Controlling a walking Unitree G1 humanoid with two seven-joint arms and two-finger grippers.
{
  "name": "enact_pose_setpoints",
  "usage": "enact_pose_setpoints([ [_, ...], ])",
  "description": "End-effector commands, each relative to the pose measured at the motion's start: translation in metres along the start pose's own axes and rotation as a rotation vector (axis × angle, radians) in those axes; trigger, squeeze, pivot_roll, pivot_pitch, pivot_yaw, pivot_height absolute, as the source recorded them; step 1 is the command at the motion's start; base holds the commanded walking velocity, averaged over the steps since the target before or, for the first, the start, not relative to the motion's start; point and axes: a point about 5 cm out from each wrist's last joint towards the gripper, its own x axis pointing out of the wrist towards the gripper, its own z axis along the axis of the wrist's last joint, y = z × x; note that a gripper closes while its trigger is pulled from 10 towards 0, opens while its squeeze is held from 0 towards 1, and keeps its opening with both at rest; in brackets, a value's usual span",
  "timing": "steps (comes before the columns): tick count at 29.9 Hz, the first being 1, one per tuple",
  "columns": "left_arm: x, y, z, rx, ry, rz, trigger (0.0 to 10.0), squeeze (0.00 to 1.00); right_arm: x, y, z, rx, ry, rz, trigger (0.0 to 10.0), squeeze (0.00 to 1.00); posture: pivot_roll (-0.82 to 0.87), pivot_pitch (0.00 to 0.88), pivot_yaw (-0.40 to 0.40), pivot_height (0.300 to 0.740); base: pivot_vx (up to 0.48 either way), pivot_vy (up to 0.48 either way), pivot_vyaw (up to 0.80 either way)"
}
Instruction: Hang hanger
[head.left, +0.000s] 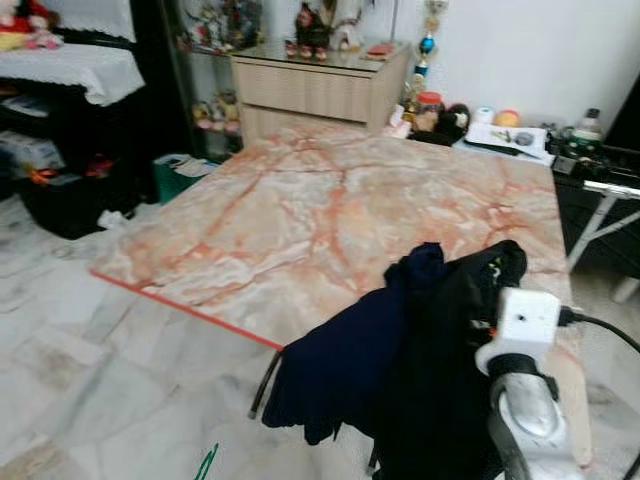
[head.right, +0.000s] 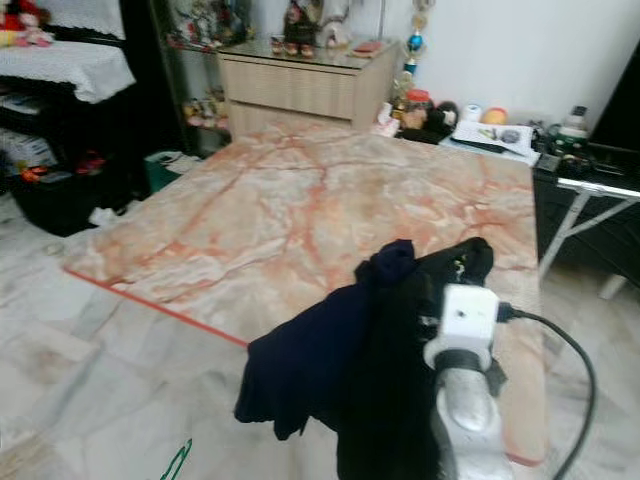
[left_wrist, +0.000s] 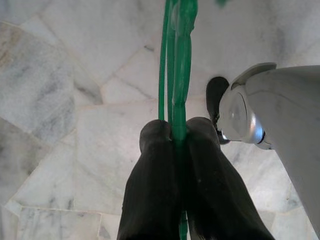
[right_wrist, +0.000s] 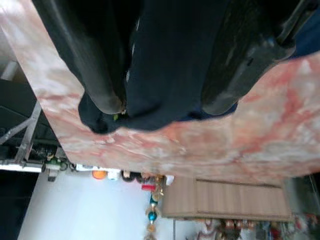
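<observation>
There was one green hanger (left_wrist: 175, 75), one dark cloth (head.left: 400, 370), one big desk (head.left: 300, 220), and two grippers: left gripper (left_wrist: 172, 137), right gripper (right_wrist: 165, 107).

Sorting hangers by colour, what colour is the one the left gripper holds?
Green. The hanger shows best in the left wrist view, pinched by the left gripper.

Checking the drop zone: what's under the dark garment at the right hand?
The dark garment, loose between the right hand's open fingers, hangs over the marble table's near edge and the tiled floor. The table edge directly behind the cloth is hidden.
</observation>
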Motion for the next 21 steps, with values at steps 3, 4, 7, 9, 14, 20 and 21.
enact_pose_setpoints([
  [3,0.0007,-0.0001,0.0033,0.004,-0.007,-0.008,10.0,0.0,0.0001,0.0007,-0.0006,0.013,0.004,-0.007,10.0,0.0,0.13,0.025,-0.035,0.74,-0.252,0.0,0.0],
  [4,0.0008,-0.0001,0.0037,0.004,-0.008,-0.009,10.0,0.0,0.0,0.0005,-0.0009,0.013,0.006,-0.009,10.0,0.0,0.13,0.025,-0.035,0.74,-0.255,0.0,0.0],
  [7,0.0008,-0.0003,0.0035,0.004,-0.007,-0.011,10.0,0.0,0.0002,-0.0001,-0.0012,0.014,0.008,-0.014,10.0,0.0,0.13,0.025,-0.035,0.74,-0.254,0.0,0.0],
  [9,0.0007,-0.0001,0.0031,0.004,-0.006,-0.012,10.0,0.0,0.0003,-0.0006,-0.0014,0.014,0.008,-0.018,10.0,0.0,0.13,0.025,-0.036,0.74,-0.253,0.0,0.0],
  [14,0.0006,-0.0001,0.0024,0.002,-0.003,-0.012,10.0,0.0,0.0006,-0.0016,-0.002,0.017,0.012,-0.025,10.0,0.0,0.13,0.026,-0.037,0.74,-0.253,0.0,0.0],
  [20,0.0003,-0.0013,0.0014,0.002,-0.003,-0.016,10.0,0.0,0.0007,-0.0037,-0.0028,0.018,0.018,-0.041,10.0,0.0,0.13,0.026,-0.037,0.74,-0.254,0.0,0.0],
  [21,0.0002,-0.0015,0.0011,0.001,-0.002,-0.016,10.0,0.0,0.0007,-0.0047,-0.0033,0.021,0.021,-0.049,10.0,0.0,0.13,0.027,-0.037,0.74,-0.255,0.0,0.0],
])
